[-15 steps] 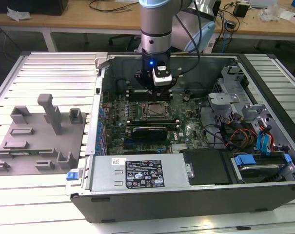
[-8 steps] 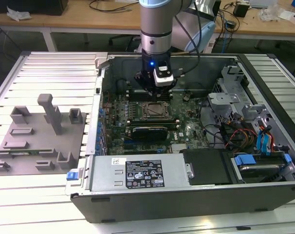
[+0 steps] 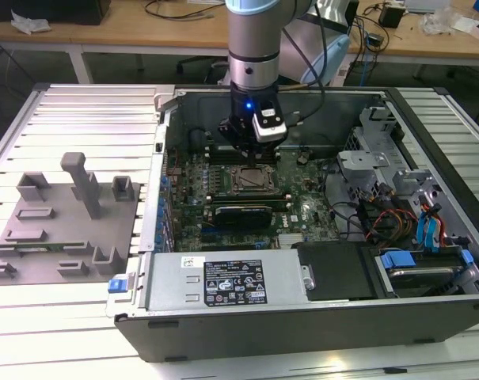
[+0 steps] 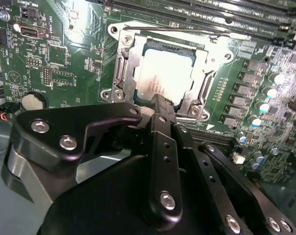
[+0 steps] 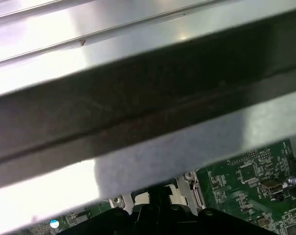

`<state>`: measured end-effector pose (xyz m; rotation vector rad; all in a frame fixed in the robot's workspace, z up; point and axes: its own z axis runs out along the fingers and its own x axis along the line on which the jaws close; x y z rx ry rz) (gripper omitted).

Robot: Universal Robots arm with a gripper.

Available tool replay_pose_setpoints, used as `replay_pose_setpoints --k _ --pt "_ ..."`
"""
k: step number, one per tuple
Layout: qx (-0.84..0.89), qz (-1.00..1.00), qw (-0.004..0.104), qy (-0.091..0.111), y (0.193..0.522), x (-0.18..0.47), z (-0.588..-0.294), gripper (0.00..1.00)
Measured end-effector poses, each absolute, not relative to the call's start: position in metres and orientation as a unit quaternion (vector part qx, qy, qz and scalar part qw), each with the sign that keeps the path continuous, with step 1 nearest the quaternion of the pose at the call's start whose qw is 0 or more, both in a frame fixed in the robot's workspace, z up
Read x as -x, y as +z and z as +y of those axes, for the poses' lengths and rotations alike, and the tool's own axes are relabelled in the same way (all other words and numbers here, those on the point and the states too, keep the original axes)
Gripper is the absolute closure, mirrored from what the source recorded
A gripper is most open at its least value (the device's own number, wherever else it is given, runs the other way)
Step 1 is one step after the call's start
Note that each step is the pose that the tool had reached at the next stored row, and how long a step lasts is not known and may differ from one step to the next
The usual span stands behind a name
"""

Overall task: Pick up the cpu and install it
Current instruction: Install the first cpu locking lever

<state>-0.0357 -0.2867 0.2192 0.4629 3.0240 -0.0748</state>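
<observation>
The cpu (image 4: pixel 163 73), a pale silver square, lies flat inside the open metal-framed socket (image 4: pixel 123 68) on the green motherboard. My gripper (image 4: pixel 160 102) hangs straight over it, its black fingers drawn together to a narrow tip at the cpu's near edge, with nothing visible between them. In the exterior view the gripper (image 3: pixel 250 155) sits low inside the open computer case, just above the socket (image 3: pixel 252 179). The first wrist view catches the socket frame (image 5: pixel 189 193) beyond the gripper's dark body.
Grey fixture blocks (image 3: pixel 65 214) stand on the slatted table at the exterior view's left. The power supply (image 3: pixel 223 285) lies along the case front, and drive bays with cables (image 3: pixel 405 214) are at the right. Memory slots (image 4: pixel 211 14) run beside the socket. The case wall (image 5: pixel 138 98) is close.
</observation>
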Motion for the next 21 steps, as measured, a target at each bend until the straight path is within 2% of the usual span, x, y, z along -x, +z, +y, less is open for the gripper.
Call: replay_pose_setpoints --k 15,21 --pt "-0.119 0.992 0.041 -0.023 0.22 0.036 -0.314 0.89" --pt "-0.111 0.993 0.042 -0.023 0.244 0.036 -0.314 0.89"
